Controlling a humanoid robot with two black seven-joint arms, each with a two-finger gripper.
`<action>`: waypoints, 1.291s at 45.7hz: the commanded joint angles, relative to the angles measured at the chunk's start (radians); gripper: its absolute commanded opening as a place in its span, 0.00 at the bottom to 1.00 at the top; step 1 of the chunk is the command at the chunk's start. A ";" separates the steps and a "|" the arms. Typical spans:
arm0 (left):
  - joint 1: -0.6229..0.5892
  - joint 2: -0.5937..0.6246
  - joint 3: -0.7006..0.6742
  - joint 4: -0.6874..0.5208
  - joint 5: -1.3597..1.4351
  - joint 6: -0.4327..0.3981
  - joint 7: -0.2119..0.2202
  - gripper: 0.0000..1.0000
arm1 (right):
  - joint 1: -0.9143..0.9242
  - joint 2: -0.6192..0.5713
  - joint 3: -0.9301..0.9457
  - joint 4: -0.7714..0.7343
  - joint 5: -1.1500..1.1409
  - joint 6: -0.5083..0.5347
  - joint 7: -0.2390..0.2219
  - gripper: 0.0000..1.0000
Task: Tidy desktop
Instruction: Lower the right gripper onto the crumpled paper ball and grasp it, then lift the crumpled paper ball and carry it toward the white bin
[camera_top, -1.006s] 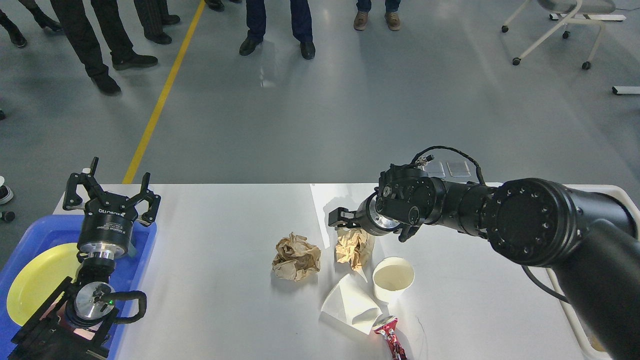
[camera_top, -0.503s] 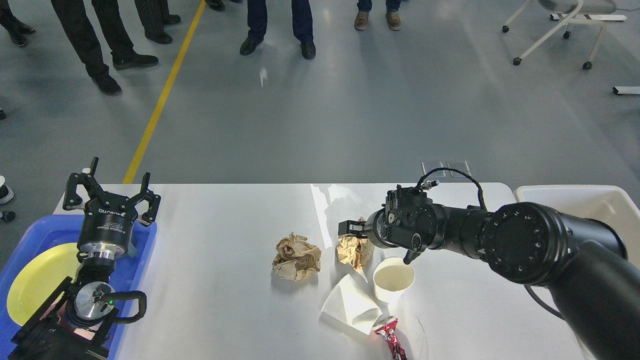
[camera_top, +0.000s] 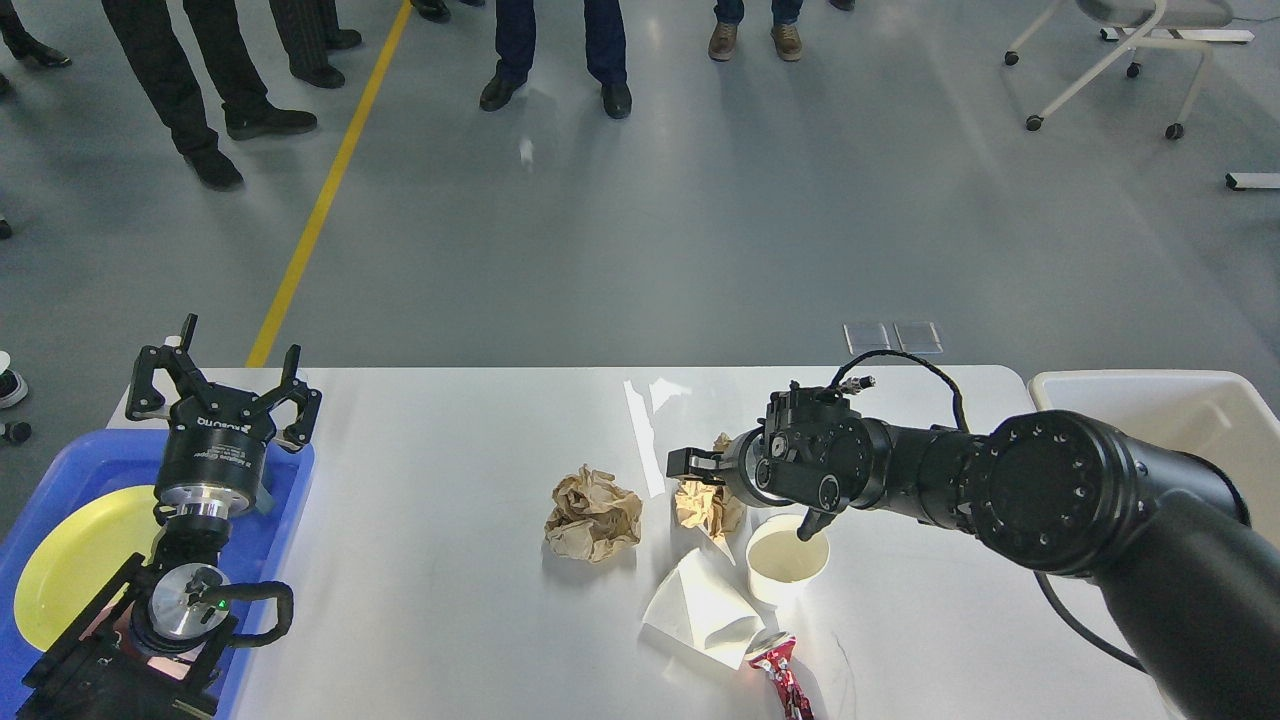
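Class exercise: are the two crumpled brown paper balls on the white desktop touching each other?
Apart. The head view shows a plain strip of white desktop between the larger paper ball and the smaller paper ball below the right pincer.

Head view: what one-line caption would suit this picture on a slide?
Right gripper reaches over a crumpled brown paper ball on the cluttered white desktop.
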 joint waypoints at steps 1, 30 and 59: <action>0.000 0.000 0.000 0.000 0.000 0.000 0.000 0.96 | 0.000 0.000 0.000 0.003 0.000 -0.012 -0.001 0.83; 0.000 0.000 0.000 0.000 0.000 0.000 0.000 0.96 | -0.002 0.005 0.002 0.027 0.014 -0.012 -0.006 0.00; 0.000 0.000 0.000 0.000 0.000 0.000 0.000 0.96 | 0.306 -0.147 -0.016 0.302 0.130 0.089 -0.004 0.00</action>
